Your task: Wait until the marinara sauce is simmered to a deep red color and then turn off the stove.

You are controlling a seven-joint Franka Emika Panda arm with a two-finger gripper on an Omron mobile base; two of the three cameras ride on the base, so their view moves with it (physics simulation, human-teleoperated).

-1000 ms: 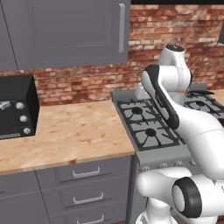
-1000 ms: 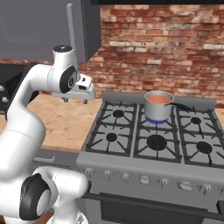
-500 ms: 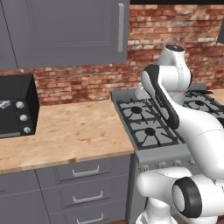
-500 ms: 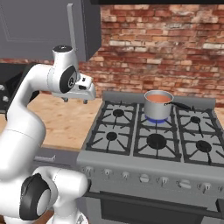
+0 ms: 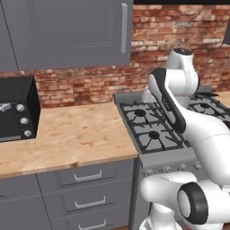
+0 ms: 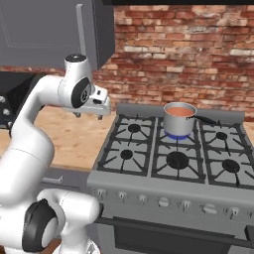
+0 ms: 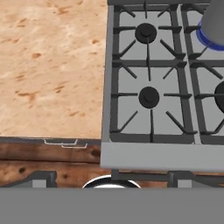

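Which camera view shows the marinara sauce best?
The right base view: the marinara sauce shows as an orange-red surface inside the saucepan. The hand view catches just the saucepan's grey side above blue flame; the left base view has the arm across that area.

Both base views flank the stove; hand view overhead.

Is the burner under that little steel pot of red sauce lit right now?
On. A ring of blue flame shows beneath the small grey steel saucepan holding orange-red sauce, on the grey gas stove.
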